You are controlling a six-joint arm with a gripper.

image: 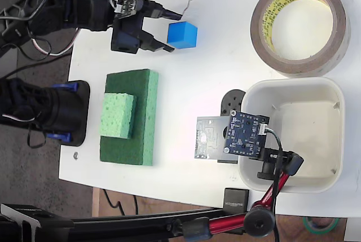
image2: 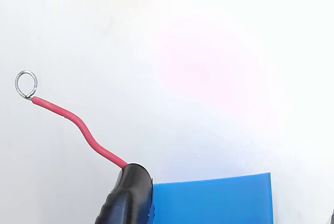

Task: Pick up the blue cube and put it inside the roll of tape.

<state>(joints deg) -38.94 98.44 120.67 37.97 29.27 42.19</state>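
Note:
In the fixed view the blue cube (image: 183,34) rests on the white table near the top. My gripper (image: 175,31) reaches in from the left and is open, its two black fingers standing above and below the cube's left side. From the wrist, the blue cube (image2: 214,200) fills the bottom edge, with one black finger (image2: 128,197) against its left face. A gap shows on its right. A red wire with a metal ring (image2: 26,84) sticks out from that finger. The roll of tape (image: 300,25), brown with a yellowish core, lies flat at the top right with its hole facing up.
A dark green sponge (image: 144,87) with a light green sponge (image: 117,115) on top lies left of centre. A white tub (image: 299,135) stands below the tape, a circuit board (image: 246,134) on a red clamp arm overhanging its left rim. The table's edge runs down the left.

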